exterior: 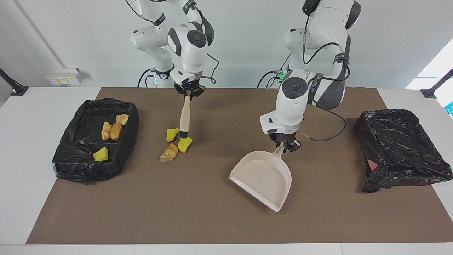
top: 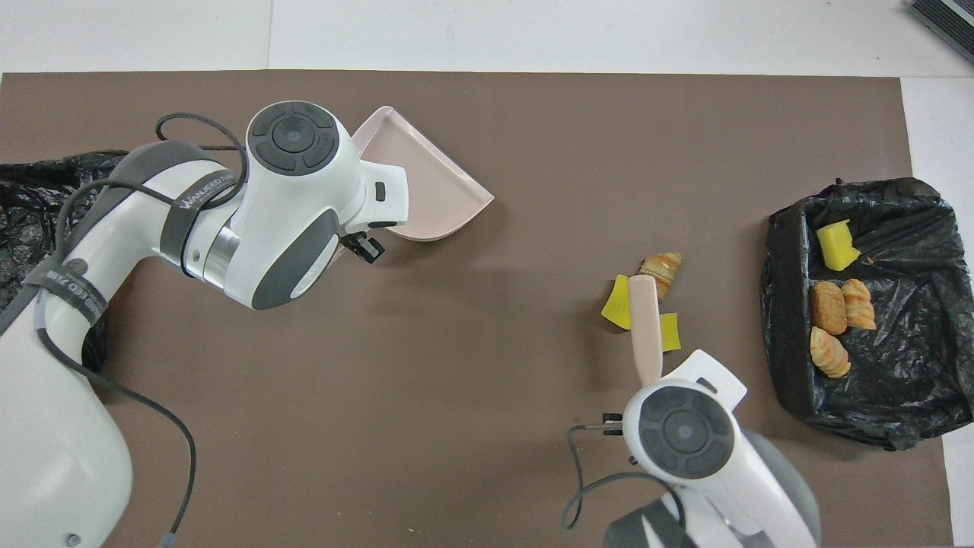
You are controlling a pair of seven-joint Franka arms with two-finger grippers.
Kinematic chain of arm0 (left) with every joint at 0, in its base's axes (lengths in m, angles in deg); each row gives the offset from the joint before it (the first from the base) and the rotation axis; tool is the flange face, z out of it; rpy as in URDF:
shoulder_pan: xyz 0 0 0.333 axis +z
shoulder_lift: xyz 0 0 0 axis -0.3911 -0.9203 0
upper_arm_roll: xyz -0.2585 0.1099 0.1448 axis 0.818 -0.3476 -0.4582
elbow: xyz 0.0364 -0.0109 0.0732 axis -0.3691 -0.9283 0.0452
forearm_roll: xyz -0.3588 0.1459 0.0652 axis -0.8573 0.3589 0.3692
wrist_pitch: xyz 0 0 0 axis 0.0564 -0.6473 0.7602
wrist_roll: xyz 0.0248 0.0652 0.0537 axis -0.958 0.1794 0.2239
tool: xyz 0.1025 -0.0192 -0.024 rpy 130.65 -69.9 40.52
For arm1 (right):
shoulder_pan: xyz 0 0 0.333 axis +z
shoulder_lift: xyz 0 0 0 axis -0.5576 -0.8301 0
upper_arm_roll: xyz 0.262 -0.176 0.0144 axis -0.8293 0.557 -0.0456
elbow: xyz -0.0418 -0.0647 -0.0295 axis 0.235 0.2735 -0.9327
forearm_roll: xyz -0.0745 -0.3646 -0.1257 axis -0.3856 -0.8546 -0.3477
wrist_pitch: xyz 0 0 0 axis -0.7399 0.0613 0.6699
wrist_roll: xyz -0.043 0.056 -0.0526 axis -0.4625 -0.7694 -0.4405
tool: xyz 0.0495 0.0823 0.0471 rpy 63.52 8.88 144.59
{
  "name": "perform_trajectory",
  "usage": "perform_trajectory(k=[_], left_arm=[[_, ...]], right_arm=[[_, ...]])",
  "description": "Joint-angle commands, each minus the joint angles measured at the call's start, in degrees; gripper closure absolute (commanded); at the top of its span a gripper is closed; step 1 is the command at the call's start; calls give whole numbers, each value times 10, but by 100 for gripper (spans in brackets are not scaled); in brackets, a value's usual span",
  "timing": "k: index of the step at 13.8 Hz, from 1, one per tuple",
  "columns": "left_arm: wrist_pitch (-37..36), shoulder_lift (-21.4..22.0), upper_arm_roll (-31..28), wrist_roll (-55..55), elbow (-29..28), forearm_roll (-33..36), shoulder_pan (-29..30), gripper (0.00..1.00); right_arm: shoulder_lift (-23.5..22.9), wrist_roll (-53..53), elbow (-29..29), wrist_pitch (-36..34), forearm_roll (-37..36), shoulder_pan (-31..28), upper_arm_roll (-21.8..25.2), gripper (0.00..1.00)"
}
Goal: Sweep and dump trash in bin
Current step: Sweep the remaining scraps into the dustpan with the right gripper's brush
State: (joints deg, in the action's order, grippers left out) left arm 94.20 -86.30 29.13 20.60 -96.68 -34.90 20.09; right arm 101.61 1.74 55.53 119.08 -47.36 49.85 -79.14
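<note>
Tabletop (exterior: 226,226) carries a brown mat (exterior: 198,212). Two black-lined bins: one (exterior: 92,141) at the right arm's end, one (exterior: 400,148) at the left arm's end.

One beige dustpan (exterior: 263,179), tilted, lifted off the mat by its handle. Left pincer (exterior: 285,144) is pinched shut on that handle; the pan hangs just below it, between the two bins and well apart from the trash.

One brush (exterior: 184,118), pale handle, dark bristles down. Right pincer (exterior: 189,91) is clamped on the handle top. The bristle tip hovers above the loose trash, out in front of this pincer.

Trash, seven lumps. Three loose on the mat: two yellow sponge chunks (exterior: 172,134) (exterior: 184,145) and one bread piece (exterior: 169,152), bristles above them. Four in the bin at the right arm's end: three bread pieces (exterior: 112,128) and one yellow sponge (exterior: 101,154), off to the side of the right pincer.
</note>
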Motion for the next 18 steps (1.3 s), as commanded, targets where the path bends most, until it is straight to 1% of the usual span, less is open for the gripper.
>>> perform_trajectory(k=[1, 2, 4, 5, 6, 7, 9, 10, 12, 13, 15, 16, 18], left_arm=[[-28, 27, -21, -121, -16, -11, 0, 100], [-34, 36, -25, -163, -24, -14, 0, 100], [-34, 47, -34, -242, -42, -15, 1, 100], [-33, 50, -35, -280, -48, -19, 1, 100], [-32, 51, -36, -298, -50, -22, 1, 100], [-32, 52, -35, -313, -52, -22, -1, 100], [-19, 66, -34, -342, -78, -22, -10, 100], [0, 81, -34, -340, -105, -22, -22, 100], [78, 118, -31, -331, -178, -22, -32, 100], [102, 129, -30, -322, -202, -22, -37, 100], [111, 132, -28, -299, -220, -22, -53, 100], [116, 132, -24, -261, -230, -22, -66, 100], [130, 127, -9, -211, -236, -22, -73, 100]], right_arm=[[-24, 110, -3, 7, -46, -81, -6, 100], [-37, 139, -3, 14, -77, -101, -7, 100], [-69, 181, -4, 24, -133, -124, -7, 100], [-81, 212, -3, 36, -146, -135, -7, 100], [-85, 221, -3, 56, -146, -147, -8, 100], [-88, 223, -3, 61, -145, -150, -9, 100], [-99, 225, -3, 67, -129, -148, -9, 100], [-102, 226, -3, 82, -95, -145, -10, 100], [-122, 218, -4, 103, -10, -131, -10, 100], [-124, 217, -5, 112, 11, -116, -10, 100], [-130, 222, -15, 109, 56, -104, -10, 100], [-140, 226, -24, 108, 88, -101, -10, 100], [-167, 225, -39, 118, 154, -56, -10, 100]])
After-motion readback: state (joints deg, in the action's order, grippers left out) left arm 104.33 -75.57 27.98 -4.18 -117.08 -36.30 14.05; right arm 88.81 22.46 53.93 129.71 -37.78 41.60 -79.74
